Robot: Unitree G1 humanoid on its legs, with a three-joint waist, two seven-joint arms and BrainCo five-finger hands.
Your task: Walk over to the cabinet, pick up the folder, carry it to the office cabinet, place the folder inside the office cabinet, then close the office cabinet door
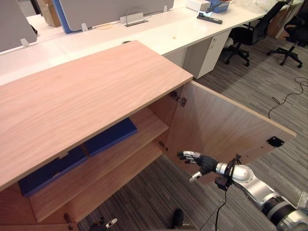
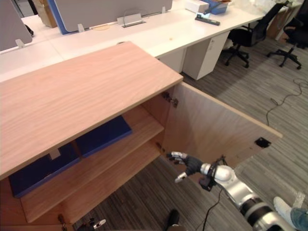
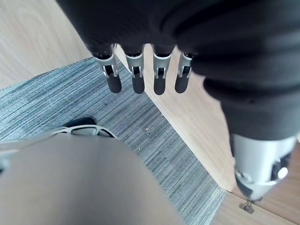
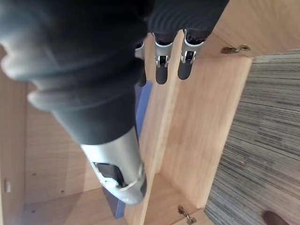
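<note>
Light-wood office cabinet [image 1: 86, 91]: low unit with two shelves, right door open.
Dark blue flat folder [image 1: 111, 135]: lies flat on the upper shelf inside, towards the right. A second blue slab [image 1: 45, 174] lies just left of it. Placement looks done.
Wooden door [image 1: 221, 125]: swung wide to the near right, not yet closed.
Right hand [image 1: 199, 162]: fingers spread, empty, low by the door's inner face on the hinge side. Can't tell if it touches.
Left hand [image 3: 140, 79]: fingers straight, empty, hanging over the grey carpet [image 1: 144, 197].
Risk: a push from the inner face only opens the door further, so the hand has to get round to the outer face. That close to the hinges it has little leverage and could get pinched against the cabinet side.
</note>
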